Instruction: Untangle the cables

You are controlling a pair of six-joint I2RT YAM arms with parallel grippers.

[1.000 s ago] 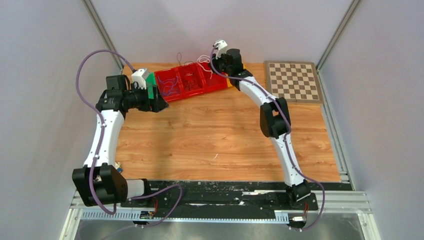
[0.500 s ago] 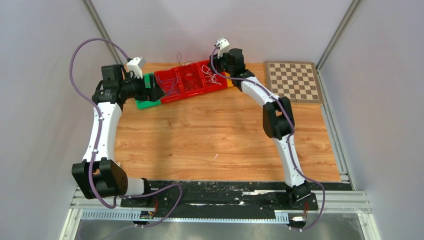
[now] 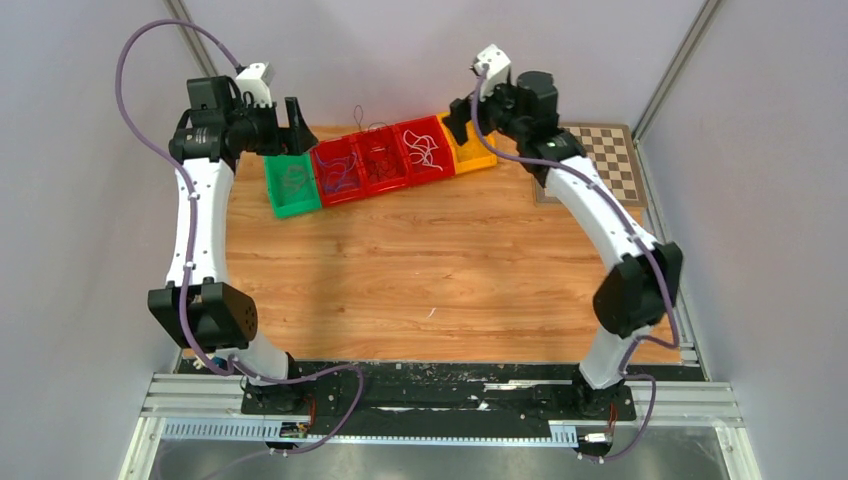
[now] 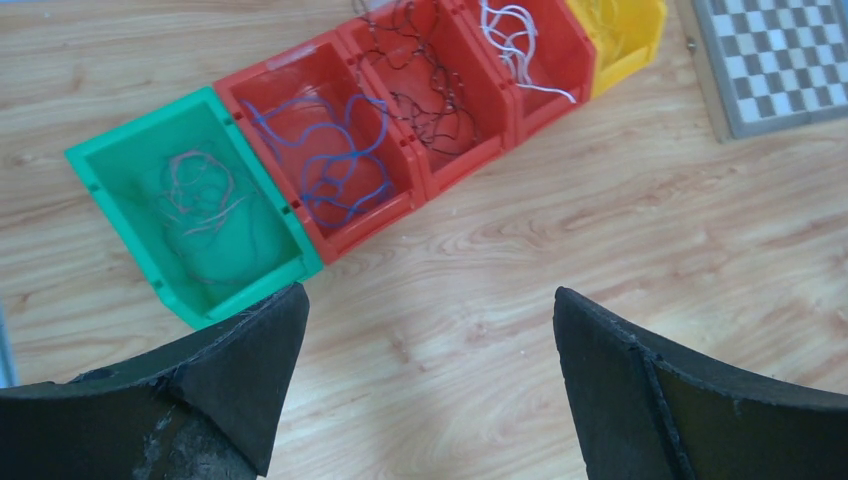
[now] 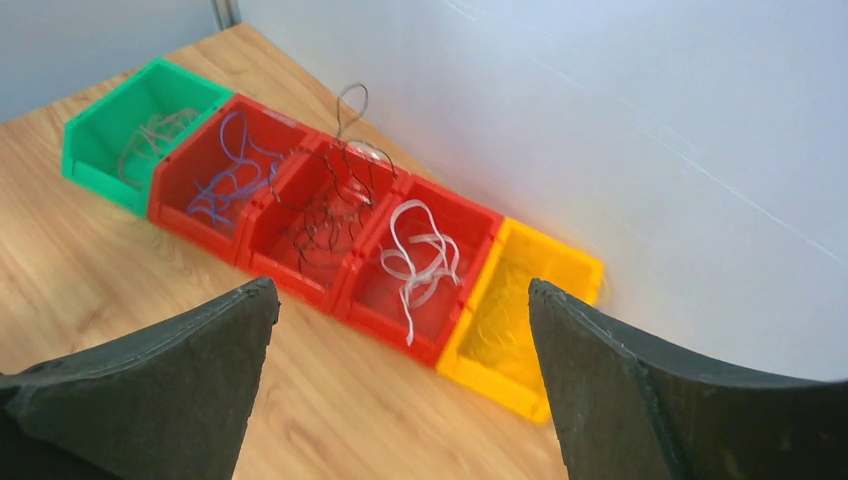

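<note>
On the wooden table (image 3: 420,280), cables (image 5: 418,265) lie sorted in five bins (image 4: 250,292); left gripper (image 4: 430,300) and right gripper (image 5: 402,290) gape, empty.

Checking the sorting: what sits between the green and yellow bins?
Three red bins, holding the blue cable, black cable and white cable, clearest in the left wrist view.

Cables (image 3: 424,150) lie in bins (image 3: 300,208) left of chessboard (image 3: 615,160).

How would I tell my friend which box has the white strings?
Find the chessboard at the table's far right corner; a row of bins runs left from it. Next to the yellow bin is a red bin. Unlike the other red bins, it holds white cables.
</note>
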